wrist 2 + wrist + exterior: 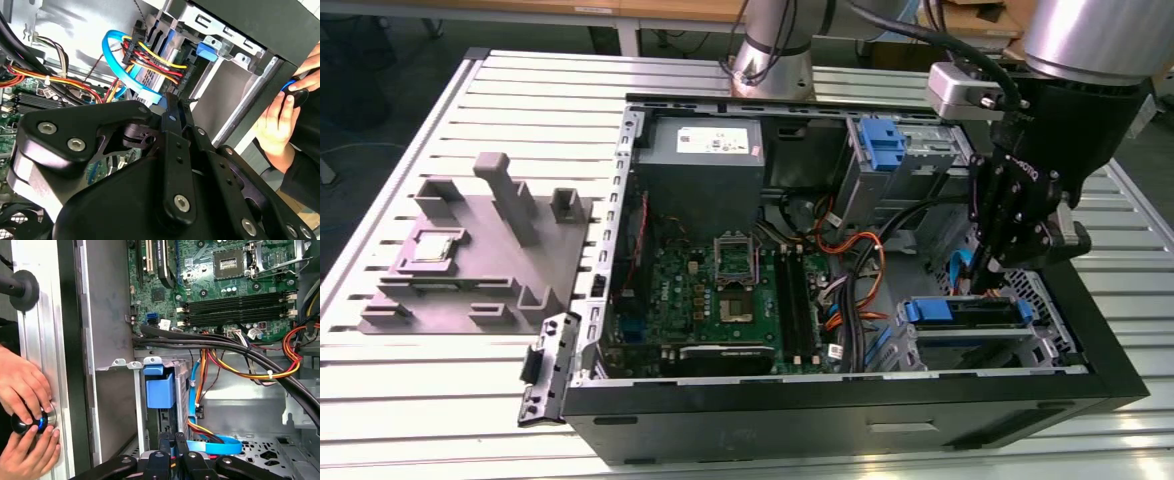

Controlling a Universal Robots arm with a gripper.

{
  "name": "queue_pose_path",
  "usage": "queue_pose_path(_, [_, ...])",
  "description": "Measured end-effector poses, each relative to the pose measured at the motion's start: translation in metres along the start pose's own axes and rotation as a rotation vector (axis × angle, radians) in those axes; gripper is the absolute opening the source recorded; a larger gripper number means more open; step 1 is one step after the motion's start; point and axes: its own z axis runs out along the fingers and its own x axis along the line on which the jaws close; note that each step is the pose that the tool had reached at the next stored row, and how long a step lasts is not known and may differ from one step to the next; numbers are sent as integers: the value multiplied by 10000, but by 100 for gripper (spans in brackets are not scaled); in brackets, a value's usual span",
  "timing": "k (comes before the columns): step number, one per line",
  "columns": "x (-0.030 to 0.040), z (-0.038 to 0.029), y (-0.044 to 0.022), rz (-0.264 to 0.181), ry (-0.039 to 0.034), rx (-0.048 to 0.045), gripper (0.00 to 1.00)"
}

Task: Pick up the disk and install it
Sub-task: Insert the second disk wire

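Two questions from me (noob): is the gripper (172, 441) holding anything, and where's the disk (165, 390)?

oldhand: Fingers look pinched nearly shut with something thin between them, hovering just off the disk, which sits in its bay at the case (854, 400) corner. I'd guess it's stiff, heavyish, slick and shock-shy, so grab the blue rails (159, 371), not bare metal.
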Motion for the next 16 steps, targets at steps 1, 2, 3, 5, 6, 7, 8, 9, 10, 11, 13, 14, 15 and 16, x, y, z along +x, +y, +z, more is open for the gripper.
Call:
queue_pose_path(1, [9,2,6,-5,-6,19,16])
queue_pose_path(2, [18,4,11,-9,-10,45,16])
queue_pose_path(3, [27,7,17,-11,-14,71,16])
queue_pose_path(5, [45,12,28,-12,-24,122,16])
queue_pose_path(6, [54,14,33,-12,-29,147,16])
queue_pose_path(7, [63,16,39,-12,-33,173,16])
queue_pose_path(8, [71,18,44,-14,-36,201,16])
queue_pose_path(9, [77,19,50,-17,-41,238,16])
queue_pose_path(10, [80,19,53,-20,-50,277,16])
queue_pose_path(11, [95,28,68,-26,-164,390,16])
queue_pose_path(13, [116,45,78,-16,-414,426,16])
queue_pose_path(14, [125,51,79,-11,-509,428,16])
queue_pose_path(15, [135,57,80,-4,-599,430,16])
queue_pose_path(16, [146,63,80,2,-678,433,16])
